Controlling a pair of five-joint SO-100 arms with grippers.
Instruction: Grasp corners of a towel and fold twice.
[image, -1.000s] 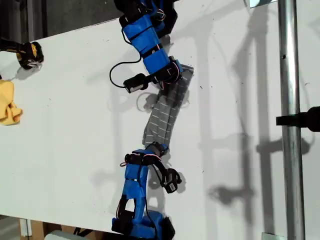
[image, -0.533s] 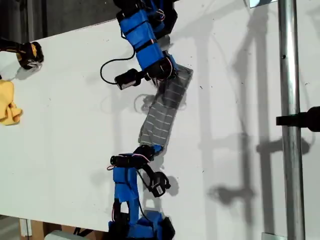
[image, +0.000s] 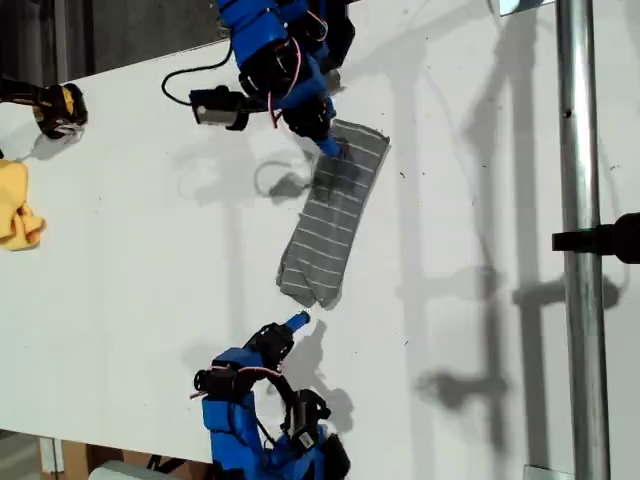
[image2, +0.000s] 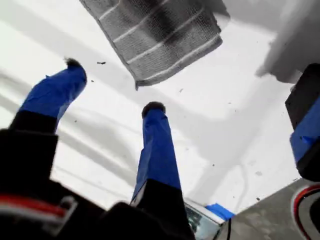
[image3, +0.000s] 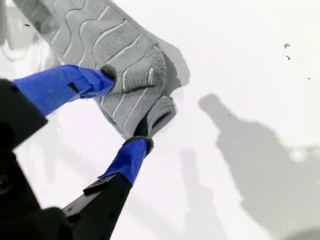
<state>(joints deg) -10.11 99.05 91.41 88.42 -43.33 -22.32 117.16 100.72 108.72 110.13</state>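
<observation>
The towel lies on the white table as a long folded grey strip with thin white stripes. Its neat end with a square corner is at the top of the exterior view, and its crumpled end is lower down. My first gripper hangs open beside the neat end. In its wrist view, the first gripper is spread just short of a towel corner. My second gripper is open just below the crumpled end. In its wrist view, the second gripper straddles the towel without pinching it.
A small yellow cloth and a black-and-yellow object lie at the exterior view's left edge. A metal pole with a black clamp stands at the right. The table's near edge runs along the bottom, by the second arm's base.
Both grippers have opened and let go of the towel ends. The first arm swung up and to the exterior view's left, and the second arm pulled back toward the bottom. The towel settled onto the table.
</observation>
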